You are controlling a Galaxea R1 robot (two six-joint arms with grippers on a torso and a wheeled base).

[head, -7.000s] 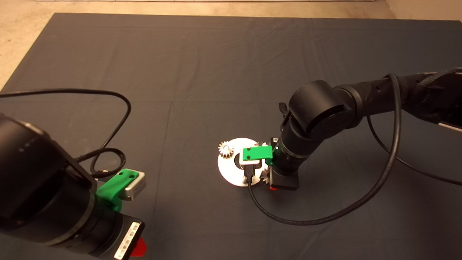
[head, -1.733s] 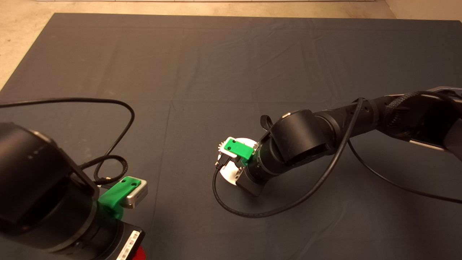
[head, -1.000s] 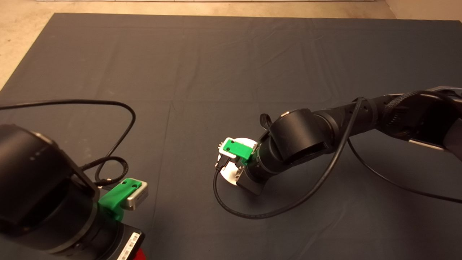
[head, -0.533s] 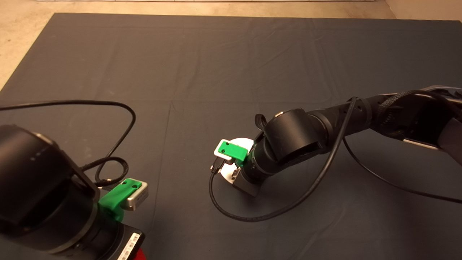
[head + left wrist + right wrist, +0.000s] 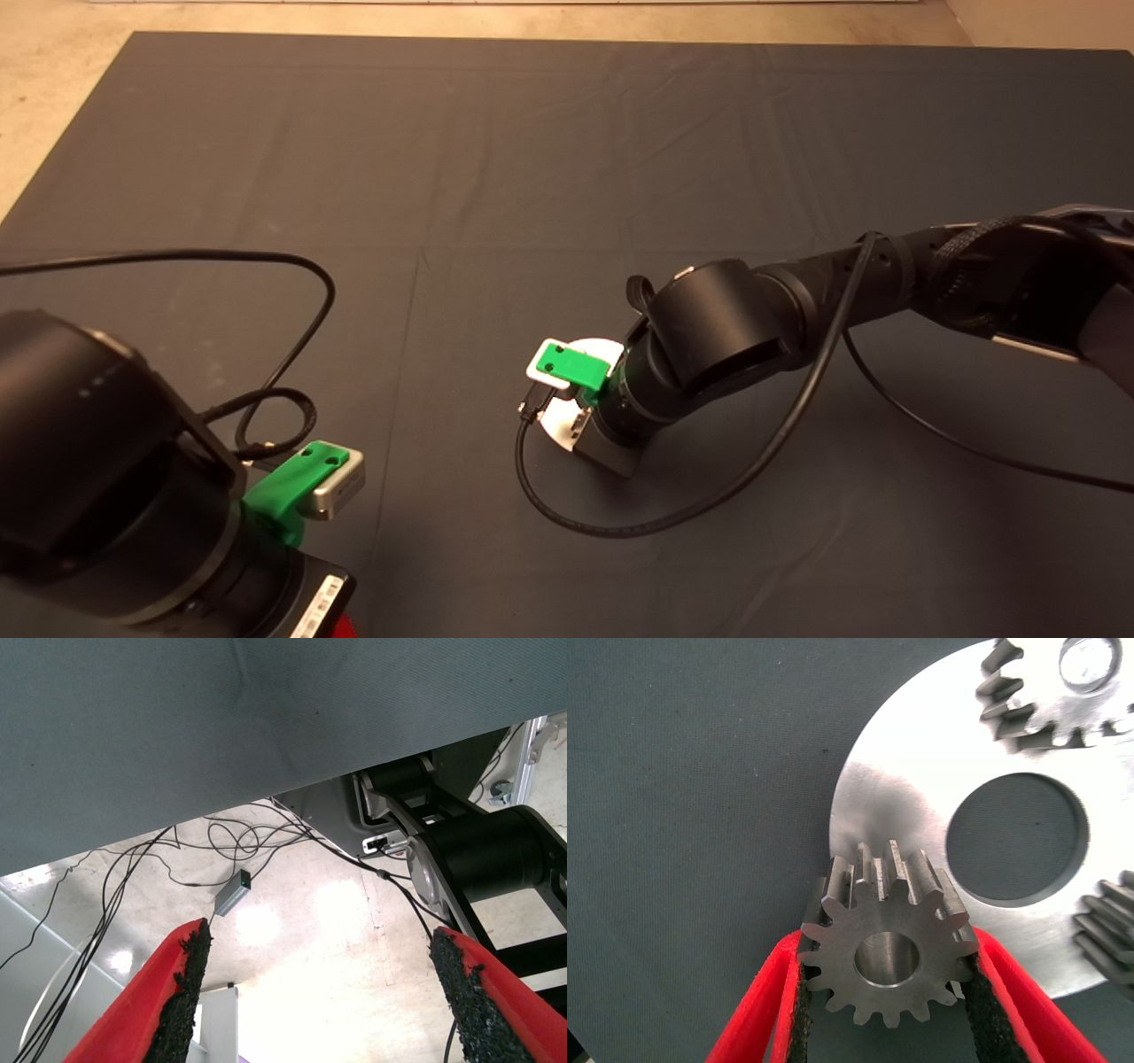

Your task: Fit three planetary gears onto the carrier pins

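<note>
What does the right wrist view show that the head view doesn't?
Only the right wrist view shows the gears: one gear clamped between the right gripper's red fingers at the disc's rim, plus two more gears on the disc.

Only the head view shows both arms, the cables, and the left gripper parked at the lower left.

Both show the white disc and the dark mat.

Head view looks down on the mat (image 5: pixel 496 133) from above; right wrist view sits close over the white disc (image 5: pixel 921 788), shared with it; left wrist view faces the floor (image 5: pixel 310 939)
</note>
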